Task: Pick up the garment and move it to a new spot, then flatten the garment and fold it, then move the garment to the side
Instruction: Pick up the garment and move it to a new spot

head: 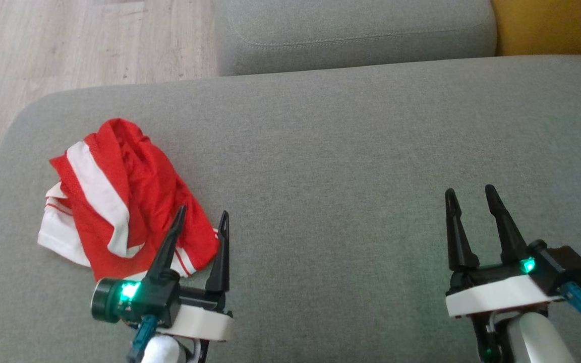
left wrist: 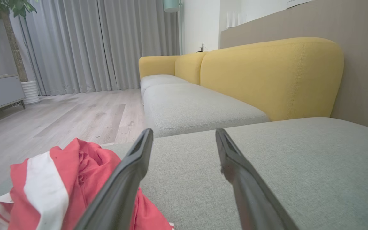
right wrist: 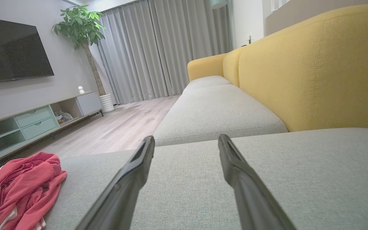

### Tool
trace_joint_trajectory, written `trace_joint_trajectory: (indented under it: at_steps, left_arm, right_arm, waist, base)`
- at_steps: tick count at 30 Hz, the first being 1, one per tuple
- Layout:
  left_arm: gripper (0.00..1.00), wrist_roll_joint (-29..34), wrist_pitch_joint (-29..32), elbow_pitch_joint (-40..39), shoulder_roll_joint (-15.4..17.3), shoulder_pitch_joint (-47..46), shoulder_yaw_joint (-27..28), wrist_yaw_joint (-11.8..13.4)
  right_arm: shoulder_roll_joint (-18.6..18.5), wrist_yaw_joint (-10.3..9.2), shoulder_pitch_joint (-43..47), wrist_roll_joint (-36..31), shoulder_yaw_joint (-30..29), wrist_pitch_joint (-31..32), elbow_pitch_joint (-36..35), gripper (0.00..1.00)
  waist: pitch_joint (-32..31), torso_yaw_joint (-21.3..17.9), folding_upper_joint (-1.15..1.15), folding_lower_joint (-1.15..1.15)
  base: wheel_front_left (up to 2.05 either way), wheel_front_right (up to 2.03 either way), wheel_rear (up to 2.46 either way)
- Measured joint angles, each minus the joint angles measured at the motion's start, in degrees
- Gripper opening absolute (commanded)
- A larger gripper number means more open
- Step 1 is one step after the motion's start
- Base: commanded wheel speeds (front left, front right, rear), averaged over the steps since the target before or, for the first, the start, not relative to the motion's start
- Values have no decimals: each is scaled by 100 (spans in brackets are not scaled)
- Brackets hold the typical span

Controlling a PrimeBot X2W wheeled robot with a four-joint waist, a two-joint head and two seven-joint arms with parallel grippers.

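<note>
One red-and-white mesh sports garment (head: 119, 196) lies crumpled in a single heap on the near left part of the big grey seat cushion (head: 351, 151), close to its left edge, with a broad white stripe across the top of the heap. Two grippers hang over the cushion, each with two dark fingers spread apart and nothing between them. The left gripper (head: 204, 210) is at the garment's near right corner: in the head view its left finger crosses the red cloth, though whether it touches cannot be told, and its right finger is over bare cushion. The right gripper (head: 470, 190) is well apart to the right, over bare grey fabric. Beyond lie a second grey cushion (head: 356, 35), one yellow backrest (head: 553, 25) and pale wood floor (head: 68, 45).
</note>
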Motion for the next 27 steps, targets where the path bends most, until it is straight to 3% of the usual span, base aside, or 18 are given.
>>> trace_joint_trajectory:
  at_steps: [10, 27]
  left_arm:
    - [100, 89, -1, 73, -115, 132, 269, -152]
    - [100, 278, -1, 214, -178, 381, 740, -279]
  right_arm:
    - [0, 0, 4, 36, 148, 0, 60, 100]
    - [-4, 0, 203, 144, 594, 0, 29, 100]
  waist:
    - [-94, 295, 0, 0]
    - [-256, 1310, 0, 0]
  base:
    - [0, 0, 0]
    - [0, 0, 0]
